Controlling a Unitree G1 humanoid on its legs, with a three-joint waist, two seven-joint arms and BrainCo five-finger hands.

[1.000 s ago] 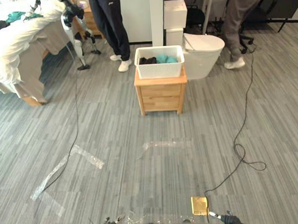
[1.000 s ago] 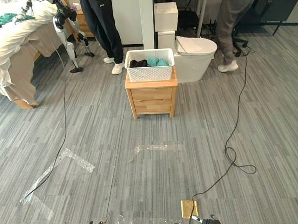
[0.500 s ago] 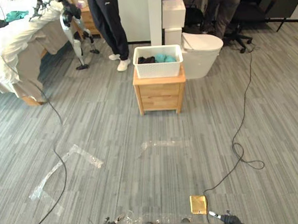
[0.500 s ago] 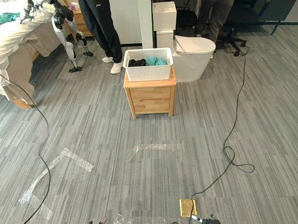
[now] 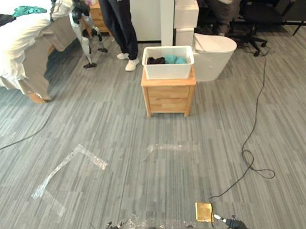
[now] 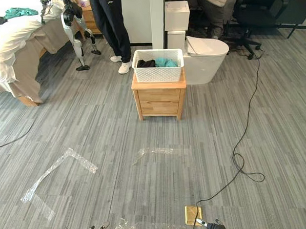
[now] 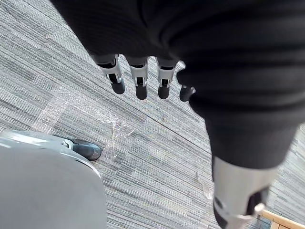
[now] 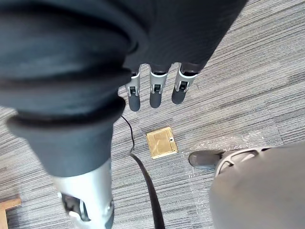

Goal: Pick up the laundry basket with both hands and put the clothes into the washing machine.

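One white plastic laundry basket (image 5: pixel 168 68) with perforated sides sat on top of a small light-wood nightstand (image 5: pixel 169 95), well ahead of the robot across the grey striped carpet (image 5: pixel 143 130). In it I could see black and teal clothes (image 5: pixel 169 59) lying below the rim.

Both hands were far from the nightstand. The left hand (image 7: pixel 138 78) hung over the carpet with its fingers straight and loose, grasping nothing. The right hand (image 8: pixel 156 88) was likewise released, fingers pointing down above a square brass floor plate (image 8: pixel 162 143) that lay well on the robot's side of the nightstand.

Just to the right of the nightstand stood a white toilet (image 5: pixel 214 49) with its lid down. Behind the nightstand a white boxy cabinet (image 5: pixel 186 12) rose beside a white pillar (image 5: pixel 167 16).

Behind and to the left of the nightstand stood a person in dark trousers and white shoes (image 5: pixel 118 24). Further left was a bed with white bedding (image 5: pixel 15 34), with the silver legs of a second small robot (image 5: pixel 84 33) beside it.

Behind and to the right of the nightstand, another person (image 5: pixel 221 0) showed next to a black office chair (image 5: pixel 263 6). Strips of clear tape (image 5: pixel 68 167) were stuck to the carpet between the nightstand and the robot, off to the left.
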